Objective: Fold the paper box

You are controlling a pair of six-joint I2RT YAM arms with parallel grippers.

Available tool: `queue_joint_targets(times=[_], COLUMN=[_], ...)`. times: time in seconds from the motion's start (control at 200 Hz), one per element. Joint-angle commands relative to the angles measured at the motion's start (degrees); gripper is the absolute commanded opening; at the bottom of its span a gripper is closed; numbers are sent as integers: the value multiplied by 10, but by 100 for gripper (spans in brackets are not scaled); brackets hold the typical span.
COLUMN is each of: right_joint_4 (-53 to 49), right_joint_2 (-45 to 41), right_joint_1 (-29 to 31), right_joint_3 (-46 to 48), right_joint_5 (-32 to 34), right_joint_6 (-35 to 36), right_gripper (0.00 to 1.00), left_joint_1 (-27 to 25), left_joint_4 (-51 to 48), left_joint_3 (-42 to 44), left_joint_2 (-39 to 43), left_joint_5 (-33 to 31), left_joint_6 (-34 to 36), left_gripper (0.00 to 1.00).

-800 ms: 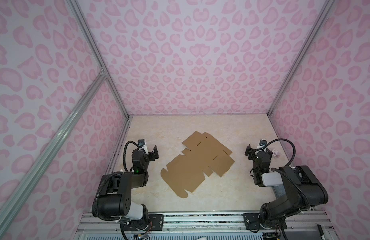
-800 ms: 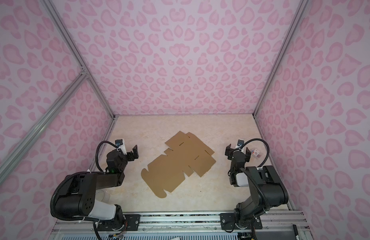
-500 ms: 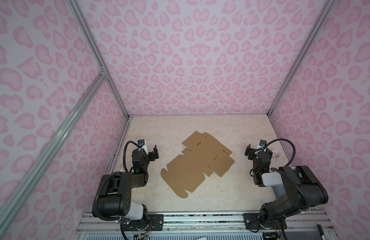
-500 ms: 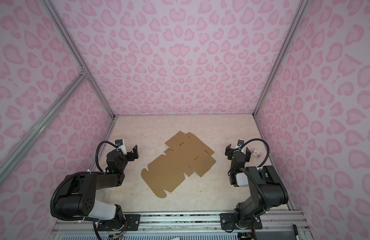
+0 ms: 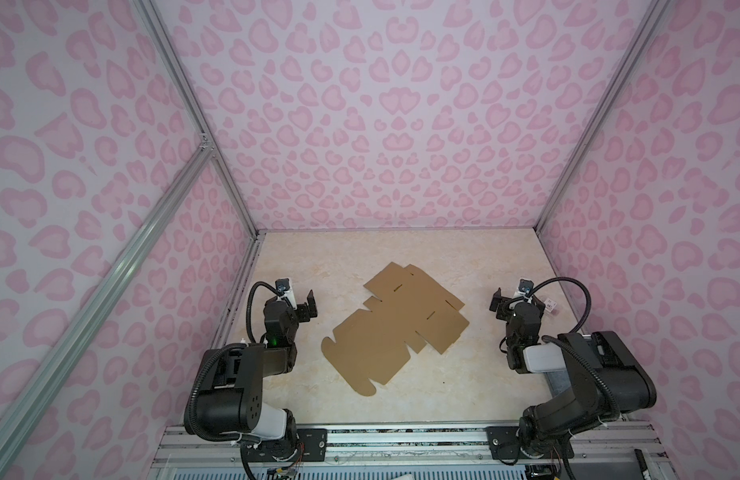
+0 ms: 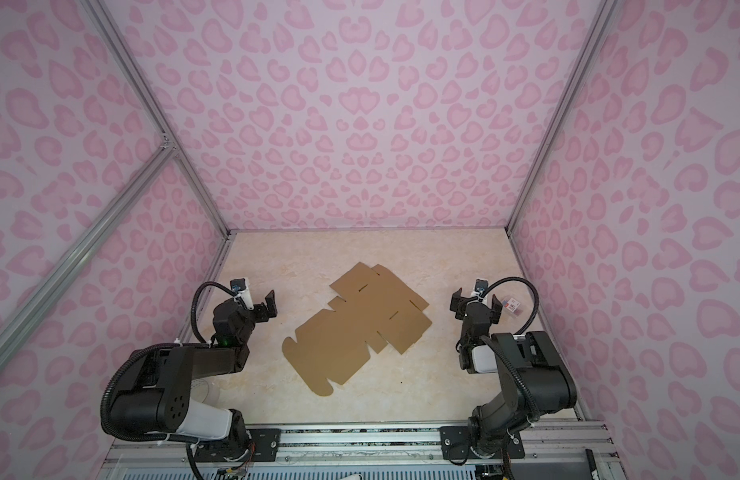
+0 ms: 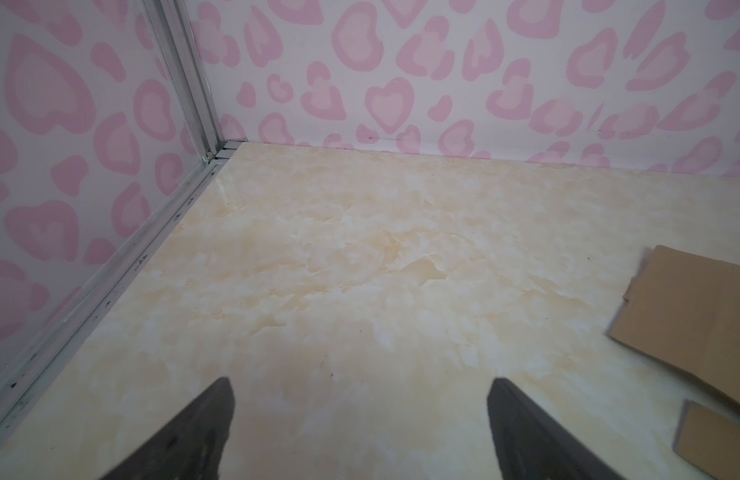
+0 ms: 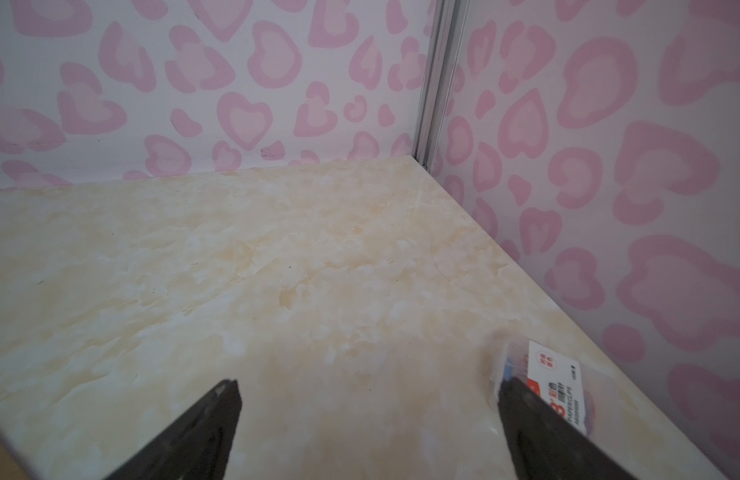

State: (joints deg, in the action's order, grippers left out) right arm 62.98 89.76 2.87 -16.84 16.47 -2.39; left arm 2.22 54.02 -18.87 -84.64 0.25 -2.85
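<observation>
Paper box (image 5: pixel 395 322): a flat, die-cut sheet of brown cardboard, unfolded, lying on the table near its middle in both top views. It sits between the two arms and touches neither.
Orientation of the sheet: diagonal. The end with the rounded flaps points toward the near left, and the rectangular panels with short slits point toward the far right.
Left gripper (image 7: pixel 360 384): the jaws stand wide apart with nothing between them (only bare table shows in the gap). It hovers well to the left of the sheet, and one edge of the cardboard shows at the side of the left wrist view.
Right gripper (image 8: pixel 368 384): the jaws are likewise spread wide and hold nothing. It hovers well to the right of the sheet.
Clear packet (image 8: pixel 555 386): a small packet with a red-and-white label. It lies on the table by the right-hand wall, just beside the right gripper's outer finger.
Table (image 5: pixel 401 257): a cream, marble-patterned surface.
Walls (image 5: pixel 401 124): pale panels printed with pink hearts, set in aluminium framing on three sides.
Arm bases: both are mounted on the metal rail along the near edge.
</observation>
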Motion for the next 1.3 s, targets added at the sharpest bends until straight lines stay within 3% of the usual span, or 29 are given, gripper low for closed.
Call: queue_joint_targets(times=[0.0,0.095,0.19,0.25,0.37,0.495,0.55,0.615,0.735,0.855,0.935,1.035,1.12,1.295], right_joint_4=[9,-41,-112,-118,-133,-147,-133,-112,-119,-285,-346,-312,-317,-456], right_joint_2=[-13,-57,-115,-149,-217,-254,-265,-286,-323,-338,-333,-309,-277,-198], right_joint_1=[5,9,27,58,85,83,83,81,44,15,16,34,42,67], right_joint_3=[6,-1,-16,-20,-27,-25,-15,-4,-9,-103,-141,-132,-144,-242], right_joint_5=[13,11,20,65,64,73,57,62,-48,-173,-231,-247,-279,-331], right_joint_6=[6,12,30,49,81,43,22,-70,-244,-249,-234,-264,-290,-265], right_gripper=[99,99,99,99,99,99,99,99,99,99,99,99,99,99], left_joint_1=[0,-1,-12,-14,-21,-27,-27,-27,-27,-20,2,10,5,-35], left_joint_4=[17,18,-109,-156,-148,-203,-228,-253,-348,-460,-462,-470,-500,-587], left_joint_3=[-1,-3,-53,-75,-69,-112,-126,-140,-178,-211,-196,-177,-157,-116], left_joint_2=[2,6,58,75,136,168,186,204,213,208,207,207,219,286], left_joint_5=[5,2,-15,-10,0,21,-19,-58,-41,1,51,106,112,75], left_joint_6=[4,2,13,17,-9,-4,-42,-117,-266,-377,-441,-457,-466,-478], left_gripper=[98,98,97,98,97,98,98,97,98,98,97,98,97,98])
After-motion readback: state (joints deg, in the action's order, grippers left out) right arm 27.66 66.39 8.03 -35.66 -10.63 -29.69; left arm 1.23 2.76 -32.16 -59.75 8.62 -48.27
